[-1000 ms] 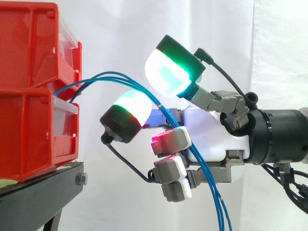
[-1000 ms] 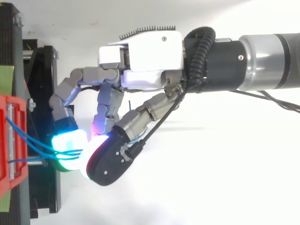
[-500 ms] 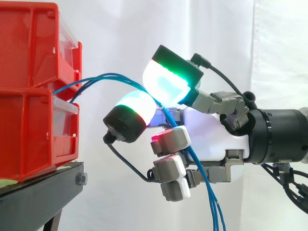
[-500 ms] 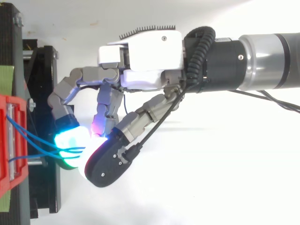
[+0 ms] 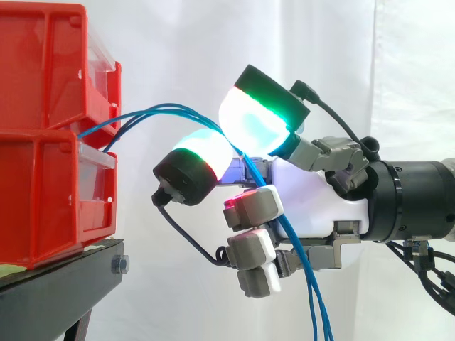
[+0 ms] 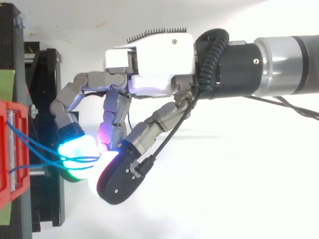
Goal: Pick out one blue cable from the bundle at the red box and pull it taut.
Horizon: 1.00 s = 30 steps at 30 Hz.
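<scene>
From the side, the blue cables (image 5: 318, 305) arc out from between the two stacked red bins (image 5: 43, 192) on the black stand (image 5: 57, 291). They pass between two glowing pads (image 5: 252, 124) of the hand (image 5: 313, 192) and hang down past its palm. They look thin, light and floppy, probably slick, so a firm pinch on a single strand seems wise. I cannot see what the bins hold. From above, the curled fingers nip several strands, not one, near the bins.
</scene>
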Available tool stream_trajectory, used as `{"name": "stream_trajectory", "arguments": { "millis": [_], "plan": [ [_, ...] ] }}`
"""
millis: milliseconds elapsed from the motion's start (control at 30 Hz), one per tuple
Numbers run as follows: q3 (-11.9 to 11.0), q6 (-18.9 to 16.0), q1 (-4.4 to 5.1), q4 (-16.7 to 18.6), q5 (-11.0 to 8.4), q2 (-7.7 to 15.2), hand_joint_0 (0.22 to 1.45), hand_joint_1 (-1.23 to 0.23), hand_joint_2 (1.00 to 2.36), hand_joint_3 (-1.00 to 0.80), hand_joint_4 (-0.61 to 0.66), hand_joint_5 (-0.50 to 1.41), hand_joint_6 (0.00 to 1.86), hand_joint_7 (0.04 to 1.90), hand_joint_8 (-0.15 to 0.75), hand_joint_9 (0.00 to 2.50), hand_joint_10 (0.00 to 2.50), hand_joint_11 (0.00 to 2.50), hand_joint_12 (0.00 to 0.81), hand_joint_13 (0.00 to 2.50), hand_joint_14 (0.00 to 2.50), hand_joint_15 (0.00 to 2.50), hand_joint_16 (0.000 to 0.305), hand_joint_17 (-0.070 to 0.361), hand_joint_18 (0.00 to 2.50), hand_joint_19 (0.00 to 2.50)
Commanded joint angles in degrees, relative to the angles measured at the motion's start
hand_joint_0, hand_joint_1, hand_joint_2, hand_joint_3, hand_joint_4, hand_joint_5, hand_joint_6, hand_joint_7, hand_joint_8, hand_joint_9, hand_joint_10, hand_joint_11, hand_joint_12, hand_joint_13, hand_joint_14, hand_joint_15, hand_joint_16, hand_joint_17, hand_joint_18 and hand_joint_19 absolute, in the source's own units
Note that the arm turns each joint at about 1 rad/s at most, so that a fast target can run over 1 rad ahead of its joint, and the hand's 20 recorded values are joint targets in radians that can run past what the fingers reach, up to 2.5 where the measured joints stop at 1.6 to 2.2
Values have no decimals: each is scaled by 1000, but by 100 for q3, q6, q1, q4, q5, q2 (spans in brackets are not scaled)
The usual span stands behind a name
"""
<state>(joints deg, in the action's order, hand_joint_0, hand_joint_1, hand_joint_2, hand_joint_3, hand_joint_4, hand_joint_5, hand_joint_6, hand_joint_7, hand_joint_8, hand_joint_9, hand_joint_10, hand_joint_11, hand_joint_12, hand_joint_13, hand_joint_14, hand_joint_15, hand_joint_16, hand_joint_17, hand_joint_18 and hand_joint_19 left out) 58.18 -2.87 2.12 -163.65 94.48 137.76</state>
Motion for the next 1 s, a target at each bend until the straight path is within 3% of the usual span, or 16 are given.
{"name": "stream_trajectory", "arguments": {
  "millis": [0, 167, 233, 267, 467, 767, 967],
  "plan": [
    [0, 6, -1, 8, 0, -3, 640, -965, 1000, -500, -193, -86, 960, 1159, 271, 1302, 41, 917, 335, 1205, 28, 687, 46, 104, 1087, 640],
    [0, -3, -1, 8, 0, 5, 568, -949, 1000, -500, -159, -79, 952, 1051, 284, 1316, 41, 918, 342, 1207, 27, 680, 49, 109, 1099, 639],
    [0, 6, -1, 8, 9, -3, 507, -902, 1000, -500, -123, -71, 951, 841, 296, 1319, 39, 898, 354, 1208, 28, 668, 52, 118, 1123, 620],
    [0, -3, -1, 8, 9, 5, 476, -877, 1000, -500, -75, -71, 909, 975, 300, 1319, 37, 886, 364, 1211, 28, 666, 55, 125, 1135, 607],
    [0, -11, -1, 8, 9, -3, 395, -783, 1000, -500, 3, -79, 853, 902, 326, 1275, 33, 848, 406, 1219, 25, 636, 65, 145, 1173, 568],
    [0, -11, -10, 8, 9, -3, 485, -636, 1000, -500, -42, -84, 833, 917, 302, 1249, 34, 847, 379, 1175, 26, 647, 57, 128, 1092, 616],
    [0, -3, -10, 8, 18, 5, 586, -721, 1000, -500, -114, -83, 835, 982, 279, 1235, 39, 866, 354, 1151, 28, 670, 51, 115, 1035, 656]
  ]
}}
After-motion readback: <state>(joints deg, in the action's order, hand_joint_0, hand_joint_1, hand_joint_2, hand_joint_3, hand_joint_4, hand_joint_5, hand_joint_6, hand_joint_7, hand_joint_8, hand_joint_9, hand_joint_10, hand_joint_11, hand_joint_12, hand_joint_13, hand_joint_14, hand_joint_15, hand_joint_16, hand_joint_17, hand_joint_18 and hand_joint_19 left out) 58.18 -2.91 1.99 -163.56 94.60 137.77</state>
